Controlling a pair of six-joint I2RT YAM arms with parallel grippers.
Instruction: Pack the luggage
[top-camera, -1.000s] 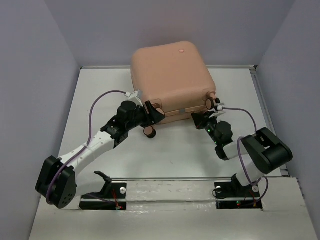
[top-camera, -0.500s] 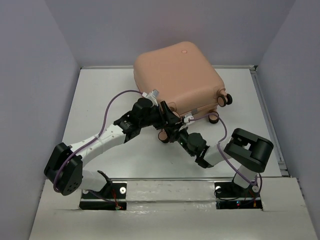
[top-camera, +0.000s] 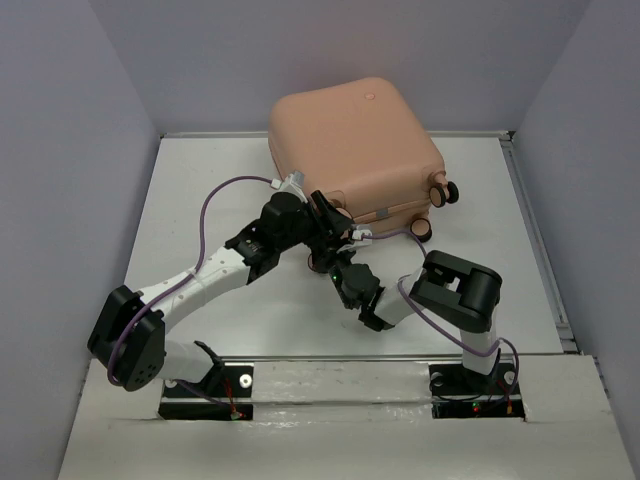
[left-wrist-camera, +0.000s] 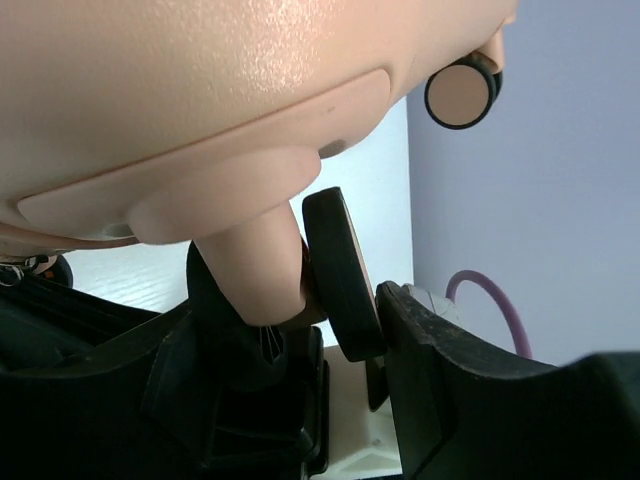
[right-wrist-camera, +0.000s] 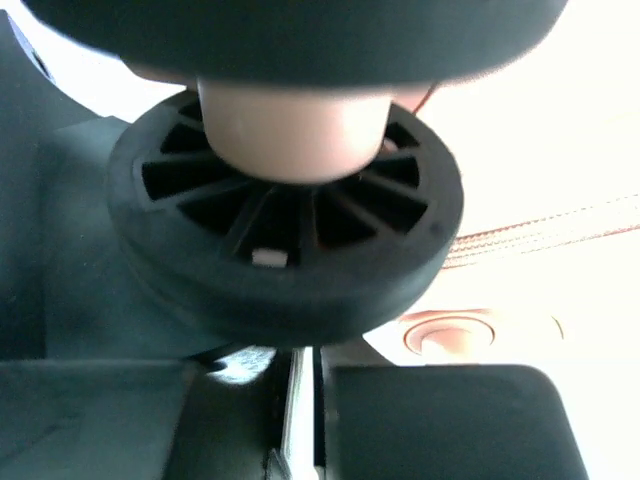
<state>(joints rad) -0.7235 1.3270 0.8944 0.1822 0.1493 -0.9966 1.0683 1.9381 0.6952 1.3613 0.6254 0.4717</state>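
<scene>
On the white table (top-camera: 190, 190), the left arm reaches in from the near left corner towards the middle. The left gripper (top-camera: 327, 222) sits at the near left corner of the small peach-pink hard-shell suitcase with rounded corners (top-camera: 350, 145). In the left wrist view, its jaws are closed around a black-rimmed caster wheel (left-wrist-camera: 340, 275) and the wheel's peach stem. The wheel's edge lies against the right-hand finger (left-wrist-camera: 430, 370), and the glossy shell (left-wrist-camera: 200, 90) hangs just above.

The suitcase is closed and tilted at the far middle of the table, its back against the rear wall.

The right gripper (top-camera: 342, 252) sits just beside and below the left one, its arm folded back on itself. Its fingers are pressed together and hold nothing (right-wrist-camera: 300, 385). A black spoked wheel with a peach hub (right-wrist-camera: 285, 240) sits just past them; I cannot tell whether it is the same wheel. Two more pink-and-black wheels (top-camera: 444, 192) stick out at the case's right corner.
</scene>
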